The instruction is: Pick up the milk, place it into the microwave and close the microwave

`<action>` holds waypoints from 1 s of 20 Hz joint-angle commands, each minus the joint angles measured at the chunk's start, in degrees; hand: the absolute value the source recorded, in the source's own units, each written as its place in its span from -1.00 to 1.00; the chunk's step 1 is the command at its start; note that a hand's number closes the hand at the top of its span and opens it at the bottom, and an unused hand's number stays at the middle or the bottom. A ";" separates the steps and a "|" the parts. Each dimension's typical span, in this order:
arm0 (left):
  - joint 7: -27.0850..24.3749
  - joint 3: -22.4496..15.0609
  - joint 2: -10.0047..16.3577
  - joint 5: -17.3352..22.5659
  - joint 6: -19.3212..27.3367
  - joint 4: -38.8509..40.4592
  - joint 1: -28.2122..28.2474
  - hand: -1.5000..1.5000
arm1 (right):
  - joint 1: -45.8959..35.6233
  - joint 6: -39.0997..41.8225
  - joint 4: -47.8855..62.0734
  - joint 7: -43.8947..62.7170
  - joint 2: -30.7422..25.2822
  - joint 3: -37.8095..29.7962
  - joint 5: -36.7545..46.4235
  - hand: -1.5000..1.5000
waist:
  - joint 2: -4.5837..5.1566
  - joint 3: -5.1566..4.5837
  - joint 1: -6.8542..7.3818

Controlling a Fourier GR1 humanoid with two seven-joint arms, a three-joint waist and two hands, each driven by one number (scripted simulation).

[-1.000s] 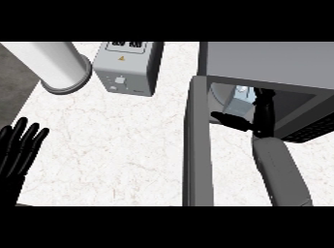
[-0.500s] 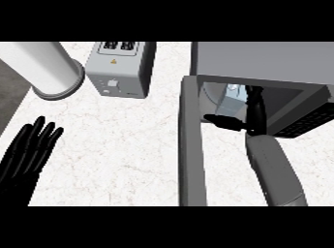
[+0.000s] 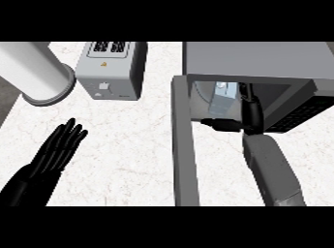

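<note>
The milk carton (image 3: 223, 98) stands inside the open microwave (image 3: 269, 63), light grey-blue and slightly tilted. My right hand (image 3: 247, 122) reaches into the cavity. Its fingers run straight up along the carton's right side, and its thumb sticks out to the left below the carton. I see no curl round the carton. The microwave door (image 3: 184, 145) stands wide open, seen edge-on as a grey bar left of the cavity. My left hand (image 3: 58, 147) lies open over the white counter (image 3: 127, 145) at the lower left, fingers straight.
A grey toaster (image 3: 111, 70) stands at the back of the counter, left of the microwave. A large white cylinder (image 3: 30, 72) stands at the back left. The counter's left edge runs close to my left forearm.
My left hand has come further up and right over the counter. The right hand has stayed inside the microwave beside the milk, with the view shifting toward the cavity.
</note>
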 commanded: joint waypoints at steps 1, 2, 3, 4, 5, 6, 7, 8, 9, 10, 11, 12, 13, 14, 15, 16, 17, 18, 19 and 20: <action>-2.07 -1.83 2.20 -1.62 -3.81 3.05 0.10 -1.00 | -1.27 6.34 6.59 7.03 -2.65 -3.11 -3.80 -1.00 | 1.34 0.53 -1.09; -0.01 -3.95 0.19 -3.17 -1.57 4.21 -3.55 1.00 | -3.39 4.97 7.21 8.30 -2.03 -2.83 -3.37 -1.00 | 1.16 0.54 -1.70; -1.69 -3.52 1.32 -3.36 -3.22 6.32 -2.34 1.00 | -2.93 4.98 8.26 7.65 -1.83 -3.19 -3.73 -1.00 | 1.09 0.52 -1.64; -1.89 -5.35 1.66 -3.28 -4.80 4.35 -0.46 1.00 | -3.39 3.29 9.09 7.45 0.04 -2.57 -3.21 -1.00 | 0.95 0.52 -1.43; -3.64 -4.54 2.20 -5.61 -4.37 7.05 -3.22 1.00 | -2.68 6.56 10.57 5.07 -3.48 -3.42 -3.77 -1.00 | 1.01 0.53 -1.66; -2.25 -5.19 1.58 -6.74 -3.03 6.70 -5.22 1.00 | 0.78 6.45 6.06 6.47 -2.09 -1.82 -3.61 -1.00 | 0.68 0.49 -2.44; -2.26 -8.19 0.53 -9.61 -2.43 6.43 -4.63 1.00 | 1.80 7.62 4.96 7.48 -2.38 -1.11 -3.48 -1.00 | 0.59 0.48 -2.59; -4.90 -6.96 0.48 -10.20 -2.27 11.01 -7.33 1.00 | 3.52 9.48 5.92 2.52 -3.88 -1.83 -4.06 -1.00 | 0.75 0.50 -2.50; -5.85 -9.19 -0.29 -12.06 -1.81 10.49 -2.48 1.00 | 7.16 10.35 -3.78 9.50 -1.58 1.01 -4.24 -1.00 | 0.20 0.41 -3.46; -7.09 -10.25 -0.59 -12.85 -1.79 11.75 -3.01 1.00 | 7.49 8.01 -4.31 9.09 -1.43 1.21 -4.01 -1.00 | 0.48 0.45 -2.74; -3.80 -8.24 0.34 -9.43 -2.86 11.84 -4.42 1.00 | 11.24 11.80 -6.89 9.45 -3.29 1.78 -4.43 -1.00 | 0.41 0.45 -3.08; -0.84 -7.11 -0.75 -9.29 -0.68 15.21 -12.28 1.00 | 11.41 11.57 -9.08 11.75 -3.06 2.18 -4.68 -1.00 | 0.47 0.45 -3.34; -3.12 -9.94 -0.76 -12.84 0.36 14.22 -8.63 1.00 | 15.27 13.07 -14.14 12.88 -3.82 2.30 -5.74 -1.00 | 0.29 0.42 -3.63; -7.45 -9.09 -0.77 -16.08 1.59 19.67 -11.33 1.00 | 16.56 13.67 -13.61 11.48 -3.44 2.96 -5.44 -1.00 | 0.47 0.44 -3.36; -4.75 -10.92 -0.54 -17.78 1.31 16.74 -11.07 1.00 | 16.68 14.74 -18.50 16.23 -4.64 3.78 -5.63 -1.00 | 0.29 0.41 -3.66; -6.24 -13.88 -0.79 -19.87 1.44 17.14 -8.67 1.00 | 20.88 13.12 -18.79 12.20 -2.76 4.65 -4.72 -1.00 | 0.38 0.44 -3.32; -2.00 -14.29 -0.79 -18.09 1.80 21.90 -15.31 1.00 | 19.19 12.02 -20.77 15.56 -2.51 5.07 -4.48 -1.00 | 0.42 0.42 -3.99; -7.16 -14.64 0.08 -20.88 0.06 23.70 -12.71 1.00 | 23.21 13.53 -23.95 15.03 -3.43 5.37 -4.88 -1.00 | 0.34 0.39 -4.16; -3.30 -16.28 -0.79 -18.28 1.12 26.18 -15.98 1.00 | 24.11 14.39 -24.28 14.55 -3.59 5.23 -5.46 -1.00 | 0.50 0.43 -3.99; -5.66 -15.99 0.60 -19.20 -1.56 22.88 -11.62 1.00 | 29.57 13.27 -28.58 13.22 -1.82 7.48 -4.09 -1.00 | 0.39 0.43 -3.48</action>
